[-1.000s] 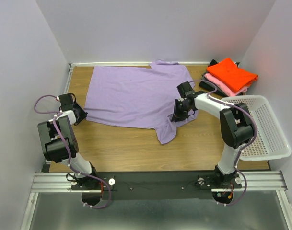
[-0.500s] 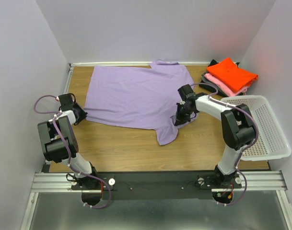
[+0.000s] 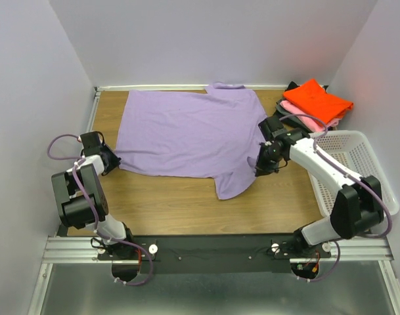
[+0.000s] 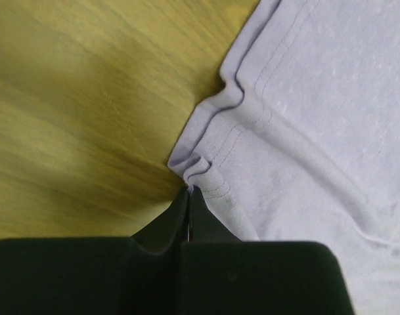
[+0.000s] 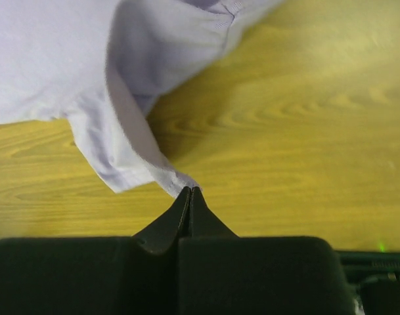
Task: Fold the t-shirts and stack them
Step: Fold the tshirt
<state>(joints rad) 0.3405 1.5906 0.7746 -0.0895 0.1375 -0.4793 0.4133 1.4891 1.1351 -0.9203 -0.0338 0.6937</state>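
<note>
The lavender t-shirt (image 3: 186,134) lies spread on the worktop (image 3: 186,210), its long axis running left to right between the hands. The left hand (image 3: 112,159) is pinched shut on its near-left corner, the right hand (image 3: 258,168) on its right edge.

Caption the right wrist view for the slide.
Right gripper shut on the edge of the lavender t-shirt, over the wooden table.

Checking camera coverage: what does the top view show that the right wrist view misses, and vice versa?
Only top: the whole purple shirt spread out, the folded stack topped in orange, the basket, and the left end effector at the shirt's left edge. Only right wrist: the right end effector shut, pinching a hem corner. Both: purple shirt, table, right end effector.
</note>
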